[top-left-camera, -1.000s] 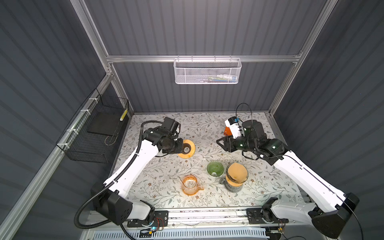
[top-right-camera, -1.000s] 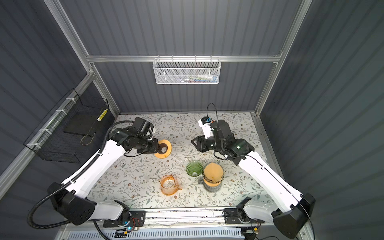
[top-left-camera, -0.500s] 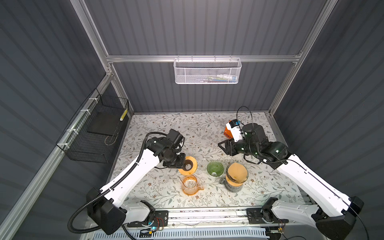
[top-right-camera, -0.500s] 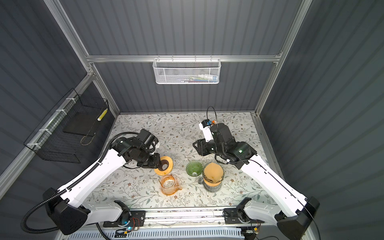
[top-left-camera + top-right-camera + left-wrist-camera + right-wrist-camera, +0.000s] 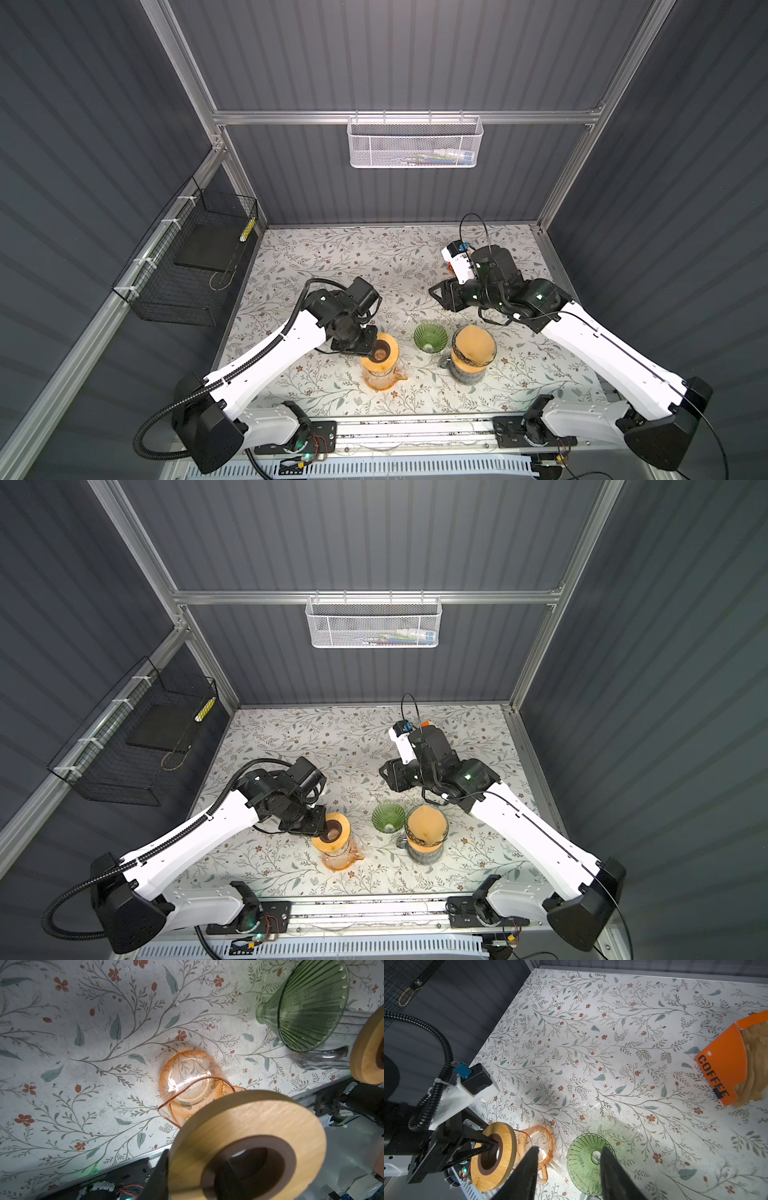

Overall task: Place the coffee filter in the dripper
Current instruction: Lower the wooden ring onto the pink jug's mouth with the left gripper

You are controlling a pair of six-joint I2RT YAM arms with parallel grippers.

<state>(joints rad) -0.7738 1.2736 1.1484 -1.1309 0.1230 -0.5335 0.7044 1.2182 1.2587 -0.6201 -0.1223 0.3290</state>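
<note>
The green ribbed glass dripper (image 5: 430, 337) (image 5: 388, 816) (image 5: 588, 1162) stands empty near the table's front. Brown coffee filters (image 5: 756, 1064) are stacked in an orange "COFFEE" holder (image 5: 724, 1064) farther back. My left gripper (image 5: 371, 348) (image 5: 193, 1169) is shut on a wooden ring (image 5: 384, 353) (image 5: 249, 1140), one finger through its hole. It holds the ring tilted just above the orange glass carafe (image 5: 379, 376) (image 5: 187, 1078). My right gripper (image 5: 436, 293) (image 5: 570, 1151) hangs open and empty behind and above the dripper.
A grey glass pitcher (image 5: 467, 372) (image 5: 324, 1059) to the right of the dripper carries a second wooden ring (image 5: 369, 1053) with a tan cone (image 5: 473, 347) in it. A black wire basket (image 5: 187, 266) hangs on the left wall, and a white one (image 5: 415, 143) on the back wall.
My left arm has carried the wooden ring from the table's middle left toward the front, to above the orange carafe. My right arm has shifted slightly forward, still open.
</note>
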